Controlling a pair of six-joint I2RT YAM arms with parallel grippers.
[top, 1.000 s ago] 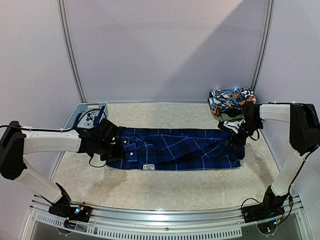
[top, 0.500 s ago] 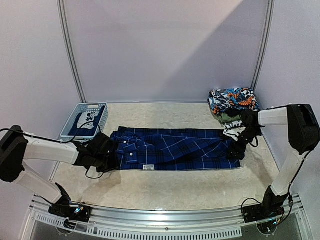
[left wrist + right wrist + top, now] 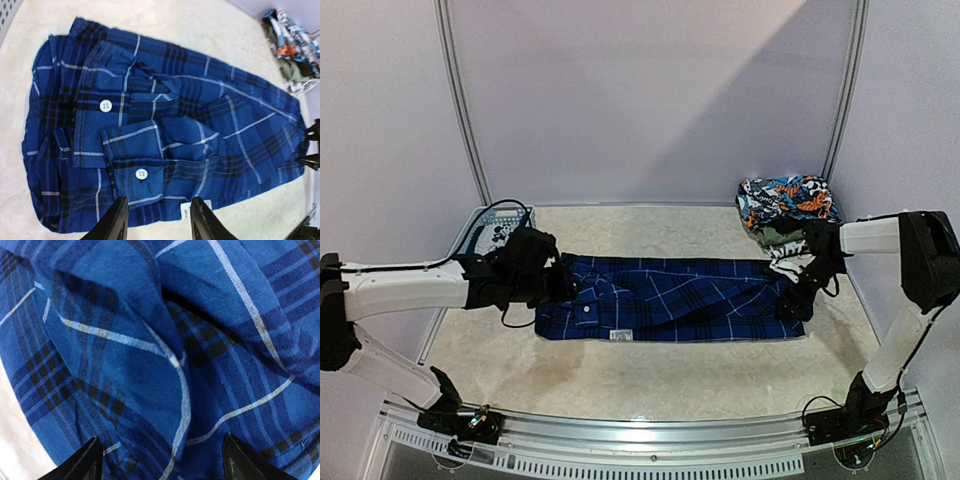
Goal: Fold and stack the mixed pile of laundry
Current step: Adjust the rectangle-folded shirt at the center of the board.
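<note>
The blue-and-black plaid shirt [image 3: 670, 300] lies folded into a long band across the table's middle, collar and buttons at its left end [image 3: 142, 174]. My left gripper [image 3: 556, 284] hovers above that left end. It is open, and the left wrist view shows nothing between its fingertips [image 3: 159, 222]. My right gripper [image 3: 790, 300] is low over the shirt's right end. It stands wide open with plaid cloth [image 3: 150, 340] filling the view beneath it [image 3: 165, 465]. The rest of the laundry pile, a colourful printed garment [image 3: 782, 200] on top, sits at the back right.
A light-blue slotted basket [image 3: 472, 232] stands at the back left, partly behind my left arm, with a navy T-shirt with a pale print [image 3: 498, 236] in it. The pile shows at the top right of the left wrist view [image 3: 292, 45]. Pale walls close the back and sides.
My left gripper has lifted and moved back over the shirt's collar end, and its jaws have widened. The shirt's left edge has shifted slightly. The right gripper has barely moved.
</note>
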